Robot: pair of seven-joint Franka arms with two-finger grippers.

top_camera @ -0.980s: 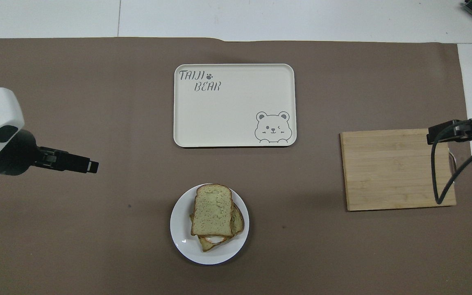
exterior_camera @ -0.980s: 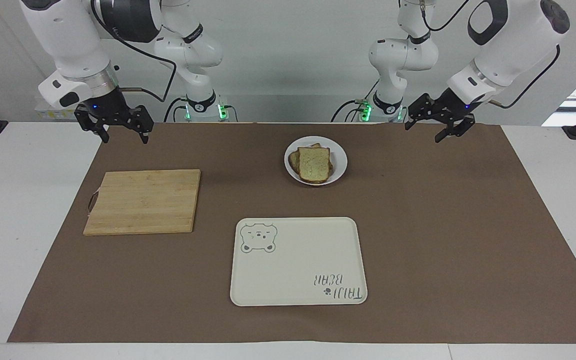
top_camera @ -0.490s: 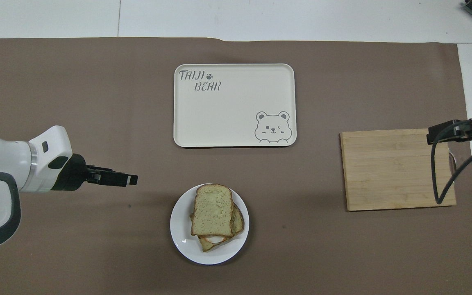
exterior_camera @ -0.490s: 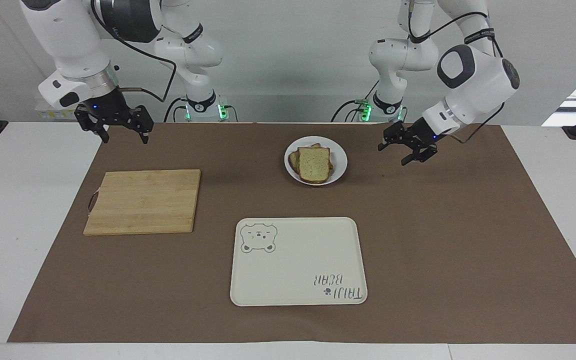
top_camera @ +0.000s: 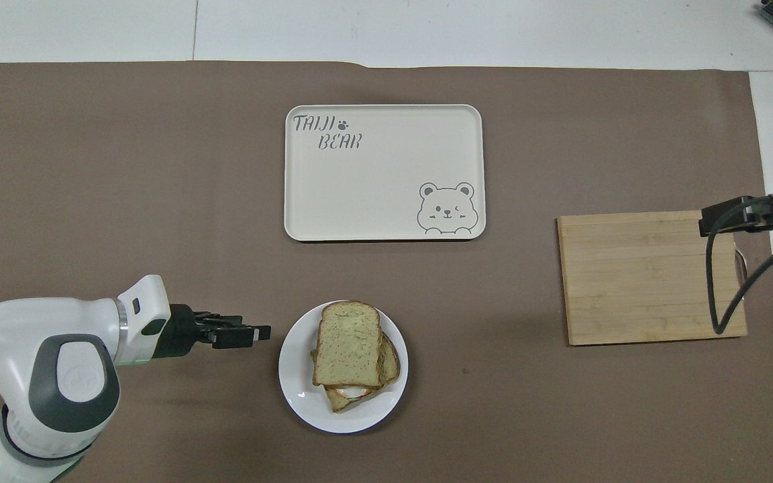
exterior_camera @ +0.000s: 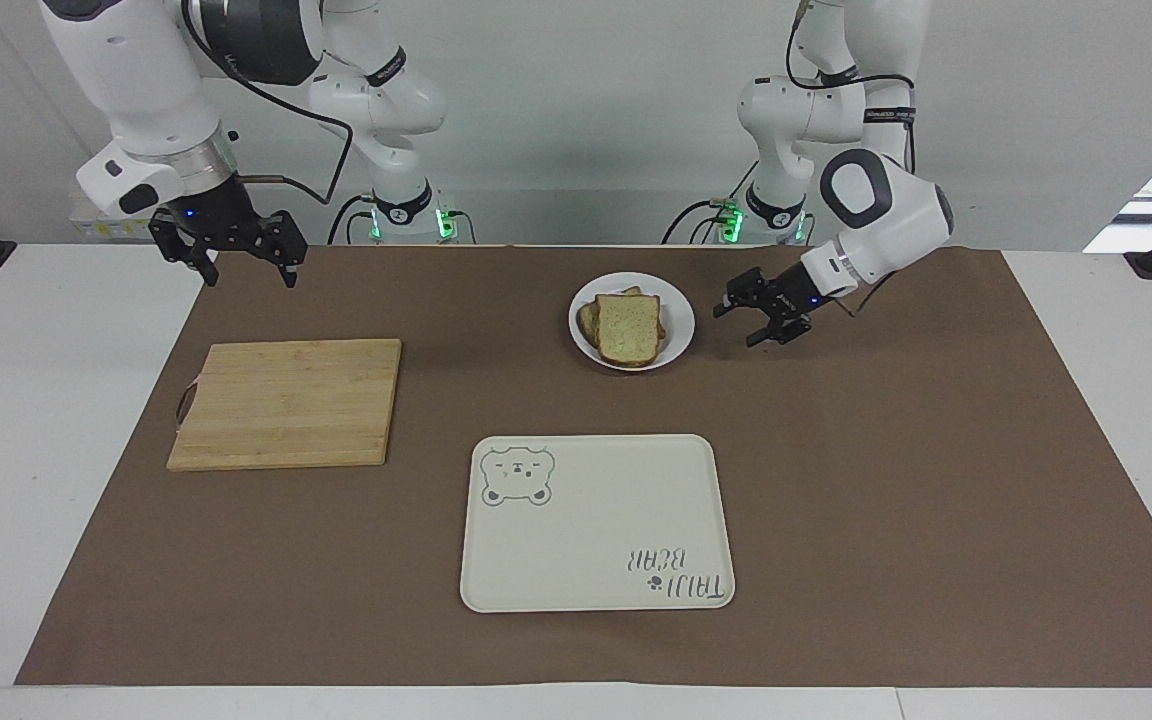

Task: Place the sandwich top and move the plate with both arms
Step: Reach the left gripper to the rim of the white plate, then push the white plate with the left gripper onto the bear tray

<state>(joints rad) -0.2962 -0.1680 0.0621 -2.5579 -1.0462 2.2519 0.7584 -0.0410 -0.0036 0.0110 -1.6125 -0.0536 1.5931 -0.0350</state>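
The speckled sandwich top [top_camera: 348, 343] lies flat atop the stack on the round white plate [top_camera: 296, 389].

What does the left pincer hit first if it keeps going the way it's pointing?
Most likely the rim of the white plate. The left pincer, open, points sideways at it, low over the brown mat and just short of it. The bread stack comes next. Its exact height is unclear, so it might skim over the rim.

White table [exterior_camera: 56, 420], brown mat [exterior_camera: 886, 480] on it (carrying plate [exterior_camera: 678, 340], bear tray [exterior_camera: 596, 520], cutting board [exterior_camera: 286, 402]).
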